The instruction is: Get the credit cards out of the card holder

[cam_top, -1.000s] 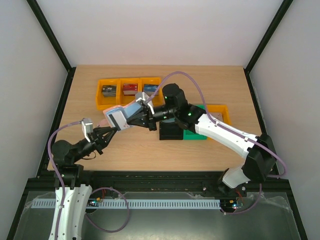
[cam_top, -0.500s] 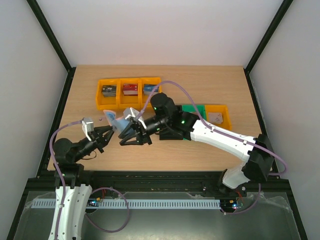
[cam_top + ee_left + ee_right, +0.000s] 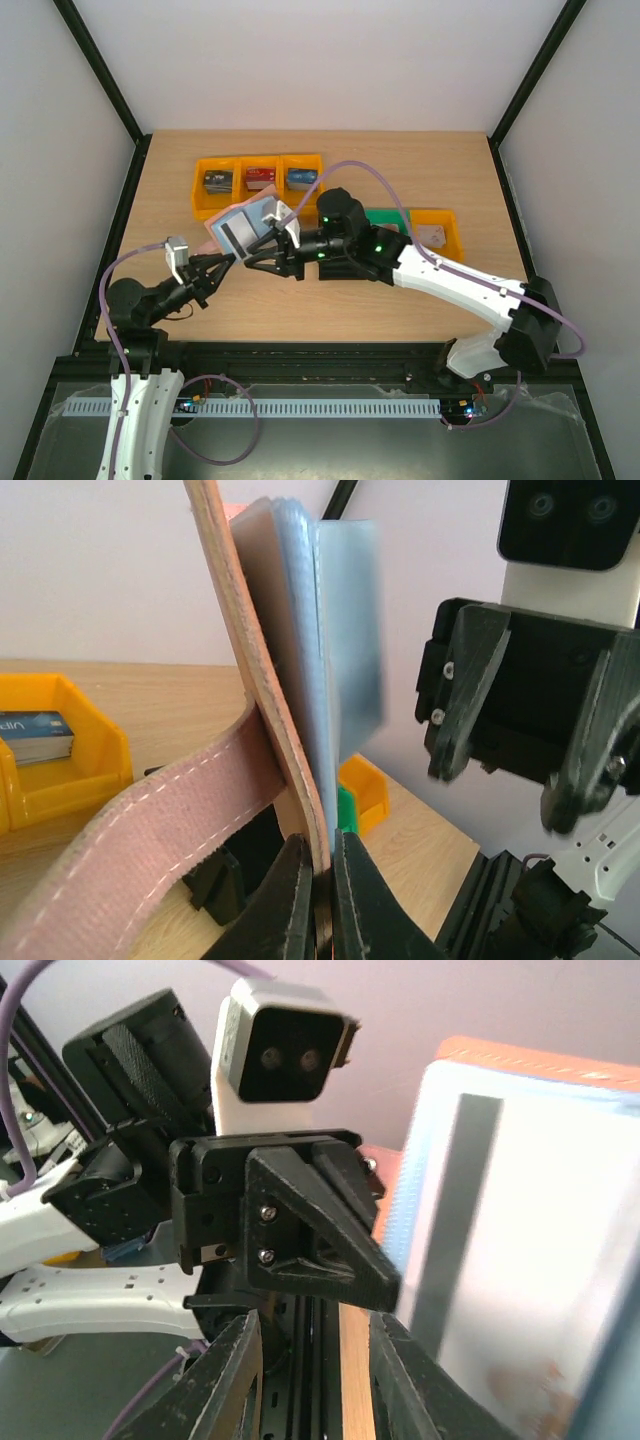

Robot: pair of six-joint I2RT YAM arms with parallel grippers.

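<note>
Leathery card holder (image 3: 245, 680) upright, clamped in left end effector (image 3: 322, 855); right end effector (image 3: 315, 1360) apart.

Card holder (image 3: 262, 690) held upright in mid-air, brown outside w/ pinkish strap, pale-blue inside. Pale card (image 3: 530, 1260) w/ dark stripe lies vs. inner face.

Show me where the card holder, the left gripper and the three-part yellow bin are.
card holder (image 3: 243, 680), left wrist view, on its tan outer cover.
left gripper (image 3: 320, 850), left wrist view, between its fingertips, shut on the holder.
three-part yellow bin (image 3: 258, 158), top view, on its far rim.
</note>
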